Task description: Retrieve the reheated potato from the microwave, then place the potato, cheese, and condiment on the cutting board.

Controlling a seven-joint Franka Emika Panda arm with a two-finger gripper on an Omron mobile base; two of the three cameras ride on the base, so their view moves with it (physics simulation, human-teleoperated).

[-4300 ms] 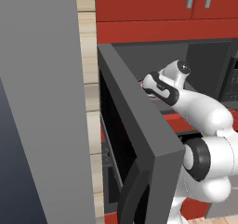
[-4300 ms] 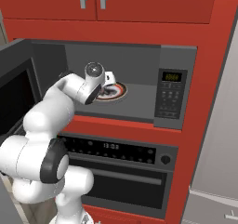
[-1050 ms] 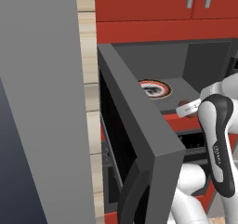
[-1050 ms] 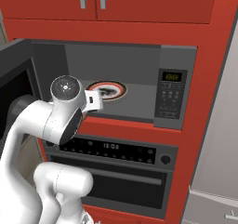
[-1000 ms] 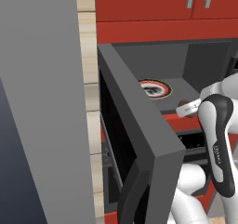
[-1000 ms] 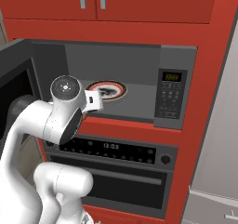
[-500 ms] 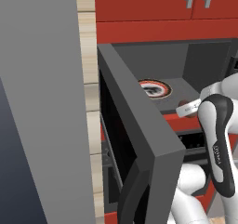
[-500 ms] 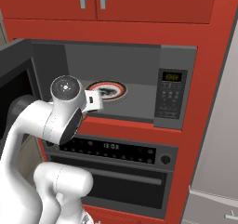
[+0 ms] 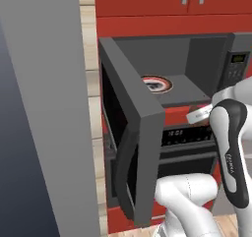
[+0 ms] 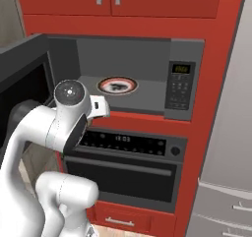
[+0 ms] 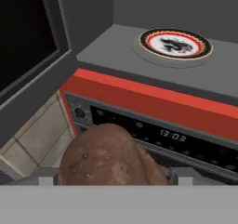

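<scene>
- The brown, rough-skinned oval potato (image 11: 108,154) sat right at the bottom of the hand view, between the gripper's jaws, outside the microwave and in front of the oven's front panel.
- The white arm's two-finger gripper (image 10: 101,106) was clamped on the potato, its jaws spread wide around it; in the base views the fingers themselves were too small to make out.
- The hand hung just in front of the red strip below the microwave's opening, a little left of the plate.
- The wide dark grey built-in microwave (image 10: 147,64) stood open, its black-glass door (image 9: 129,133) swung out to the left.
- On its grey floor lay a round plate with a red and black rim and a dark motif (image 11: 175,43), with nothing on it.
- Below was the dark oven with a lit display (image 10: 129,143), set in red cabinets (image 10: 147,0).
- A grey tall panel (image 9: 44,108) stood at the left.
</scene>
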